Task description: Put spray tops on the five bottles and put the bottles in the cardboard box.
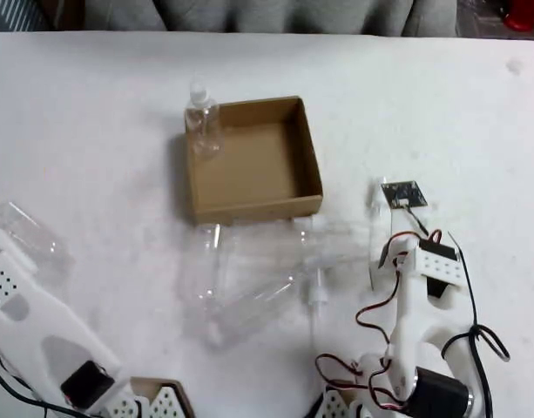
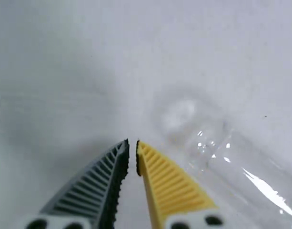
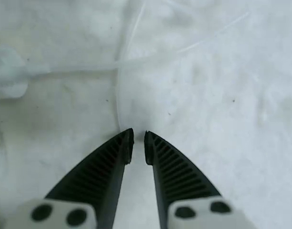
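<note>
1. Your left gripper [image 2: 132,149] is sitting closed to a sliver and gripping nothing. A clear bottle [image 2: 222,157] is lying just beside it.
2. Your right gripper [image 3: 137,140] is also sitting nearly closed and empty, its tips just beside a thin dip tube [image 3: 118,95].
3. The cardboard box [image 1: 258,209] is sitting mid-table. A topped bottle [image 1: 202,122] is standing at its 10 o'clock corner, and loose bottles [image 1: 240,300] are lying at its 6 o'clock.

Running off the picture's edge in the left wrist view: clear plastic bottle [image 2: 222,152], far end unseen, neck blurring. Melting into the white table [image 1: 92,113] near the brown cardboard box [image 1: 249,209]: lying clear bottles [image 1: 249,287], count untellable. Getting cropped at an edge: white spray top [image 3: 7,78].
</note>
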